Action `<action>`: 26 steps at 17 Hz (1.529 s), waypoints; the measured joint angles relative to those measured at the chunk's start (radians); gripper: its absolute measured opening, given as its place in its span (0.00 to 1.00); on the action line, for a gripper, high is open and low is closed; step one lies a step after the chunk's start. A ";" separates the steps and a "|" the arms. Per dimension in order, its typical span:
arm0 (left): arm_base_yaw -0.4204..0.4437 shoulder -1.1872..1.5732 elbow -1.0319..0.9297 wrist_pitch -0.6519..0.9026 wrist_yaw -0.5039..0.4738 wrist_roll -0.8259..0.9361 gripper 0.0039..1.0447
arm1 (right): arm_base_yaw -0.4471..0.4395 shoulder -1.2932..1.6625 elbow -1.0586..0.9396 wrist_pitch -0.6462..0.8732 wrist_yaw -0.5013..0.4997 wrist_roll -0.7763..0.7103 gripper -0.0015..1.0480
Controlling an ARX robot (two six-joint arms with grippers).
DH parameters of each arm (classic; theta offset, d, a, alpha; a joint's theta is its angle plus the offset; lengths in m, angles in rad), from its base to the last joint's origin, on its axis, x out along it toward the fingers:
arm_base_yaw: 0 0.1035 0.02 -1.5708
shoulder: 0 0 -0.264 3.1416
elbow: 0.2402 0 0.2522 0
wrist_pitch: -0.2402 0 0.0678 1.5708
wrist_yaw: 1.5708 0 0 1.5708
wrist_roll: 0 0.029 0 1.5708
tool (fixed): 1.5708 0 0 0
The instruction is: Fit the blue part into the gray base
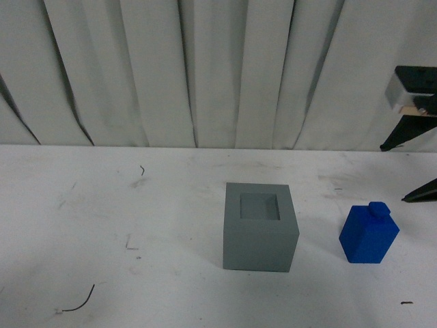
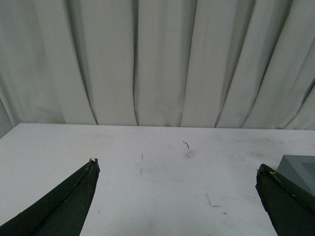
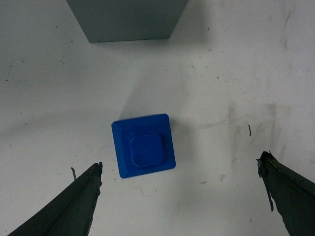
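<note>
The gray base (image 1: 259, 236), a cube with a square recess in its top, stands near the middle of the white table (image 1: 102, 219). To its right, apart from it, the blue part (image 1: 369, 234) stands upright with its knob on top. My right gripper (image 1: 394, 173) hangs open above and just right of the blue part. In the right wrist view the blue part (image 3: 143, 145) shows from above, below the open gripper (image 3: 180, 162) and nearer one finger, with the gray base (image 3: 128, 19) beyond. My left gripper (image 2: 177, 166) is open over bare table, a corner of the gray base (image 2: 300, 169) beside one finger.
A pleated white curtain (image 1: 205, 68) closes off the table's far edge. Small dark wire scraps lie on the table at the front left (image 1: 78, 301) and further back (image 1: 142, 169).
</note>
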 joint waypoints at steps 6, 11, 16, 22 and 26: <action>0.000 0.000 0.000 0.000 0.000 0.000 0.94 | 0.038 0.059 -0.018 0.029 0.109 -0.035 0.94; 0.000 0.000 0.000 0.000 0.000 0.000 0.94 | 0.060 0.102 -0.059 0.069 0.129 -0.053 0.94; 0.000 0.000 0.000 0.000 0.000 0.000 0.94 | 0.071 0.149 -0.087 0.115 0.131 -0.043 0.94; 0.000 0.000 0.000 0.000 0.000 0.000 0.94 | 0.073 0.175 -0.084 0.154 0.128 -0.037 0.55; 0.000 0.000 0.000 0.000 0.000 0.000 0.94 | 0.072 0.174 -0.082 0.158 0.120 -0.037 0.46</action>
